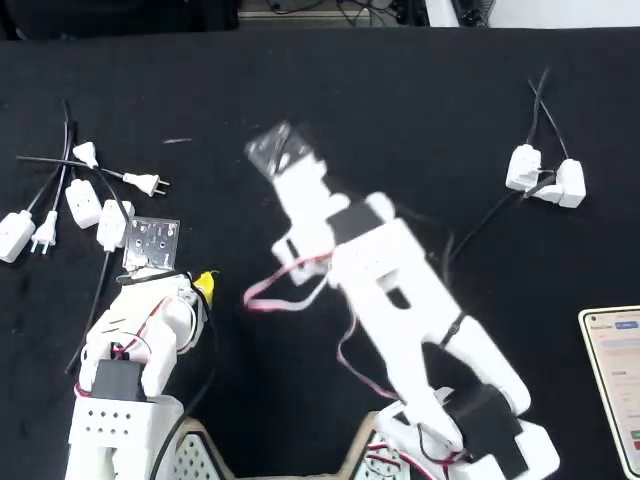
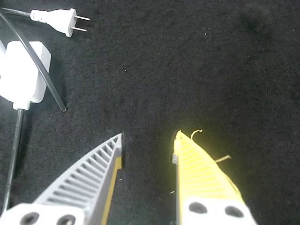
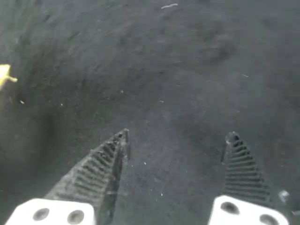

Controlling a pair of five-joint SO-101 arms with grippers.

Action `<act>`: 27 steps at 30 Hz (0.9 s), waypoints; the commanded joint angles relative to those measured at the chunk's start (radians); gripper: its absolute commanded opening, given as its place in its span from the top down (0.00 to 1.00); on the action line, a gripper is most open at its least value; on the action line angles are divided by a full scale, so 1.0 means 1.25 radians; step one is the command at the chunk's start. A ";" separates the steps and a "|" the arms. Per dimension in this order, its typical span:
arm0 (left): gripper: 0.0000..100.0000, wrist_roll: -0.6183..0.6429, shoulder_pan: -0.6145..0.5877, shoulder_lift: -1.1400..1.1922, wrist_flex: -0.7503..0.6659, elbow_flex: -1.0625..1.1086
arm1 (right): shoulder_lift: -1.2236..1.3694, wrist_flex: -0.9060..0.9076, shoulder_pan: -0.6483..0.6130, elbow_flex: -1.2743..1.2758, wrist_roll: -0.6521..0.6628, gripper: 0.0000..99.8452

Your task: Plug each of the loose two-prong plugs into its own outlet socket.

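A: Which plug does the next reach turn on?

B: The plug (image 1: 145, 183) closest to the left gripper (image 2: 147, 138). From above, it lies on the table (image 1: 420, 110) ahead of that gripper, farther out from the arm's base and a little to its left.

A: How does it lie?

B: Flat, with its long axis running side to side across the table. The prongs point toward the right arm's side and the cord trails off to the left.

A: And the gripper?

B: Its grey and yellow fingers are spread, with nothing between them but bare table. The gap between them seems to run much the same way as the plug's length. I'd judge the wrist has to roll before the fingers can pinch across the plug's sides.

A: Where would the plug go?

B: A white socket (image 1: 113, 225) sits just beside it, nearer the arm, with a black cord crossing over it. I can't tell which way its slots face.

A: Could the right arm help?

B: Not readily. The right gripper (image 3: 178, 136) is also spread wide, over the middle of the table, well apart from the plug. The left arm is clearly nearer.
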 commanded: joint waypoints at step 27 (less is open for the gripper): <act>0.82 -0.004 -0.071 -0.006 0.042 -0.138 | -0.490 -0.543 -0.011 0.598 -0.031 0.70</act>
